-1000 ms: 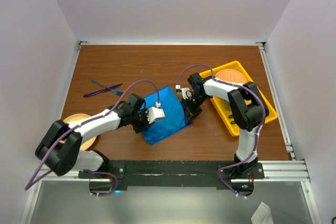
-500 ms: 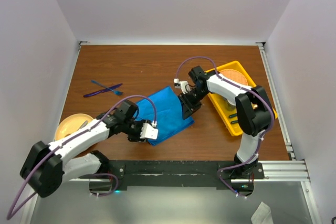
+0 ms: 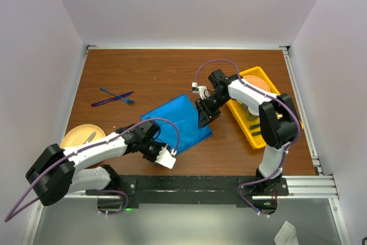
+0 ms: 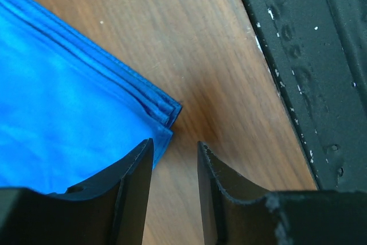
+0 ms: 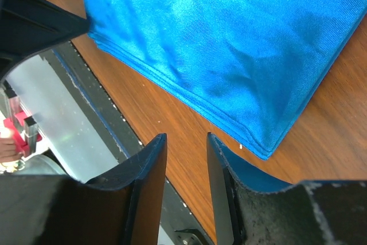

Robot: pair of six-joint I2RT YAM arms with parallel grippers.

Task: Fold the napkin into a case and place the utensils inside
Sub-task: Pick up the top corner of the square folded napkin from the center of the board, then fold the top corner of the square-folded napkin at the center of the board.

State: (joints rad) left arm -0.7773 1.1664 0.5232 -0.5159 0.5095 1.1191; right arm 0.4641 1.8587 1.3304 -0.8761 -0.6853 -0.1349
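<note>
At the far left, well away from either set of fingers, a round tan plate (image 3: 73, 140) sits on the brown wooden table (image 3: 155, 73) and carries what looks like a gold metal utensil (image 3: 90, 137), too small to make out clearly. Beyond it lie the utensils (image 3: 114, 97), a thin blue plastic piece and a thin purple one crossed over each other, also well apart from both arms.

The left gripper (image 3: 165, 154) hangs low at the near corner of the napkin (image 3: 179, 121), a bright blue cloth of smooth, shiny fabric folded flat into stacked layers. In the left wrist view the left gripper (image 4: 175, 150) has its jaws parted with the napkin's corner reaching between them. The napkin's layered corner (image 4: 86, 113) lies just beside the tip of the left-hand finger (image 4: 135, 187) and reaches into the gap. A black rail (image 4: 309, 55) runs off beyond the other finger.

The right gripper (image 3: 205, 120) stands over the napkin's right corner. In the right wrist view the right gripper (image 5: 186, 142) is likewise spread and holds nothing. The napkin (image 5: 218, 44) spreads out ahead of the fingertips, its pointed corner just past the right-hand finger (image 5: 221, 176), with wood showing in the gap.

Farther right, behind the right arm, a yellow plastic tray (image 3: 285, 106) holds a round orange plate (image 3: 252, 82).
</note>
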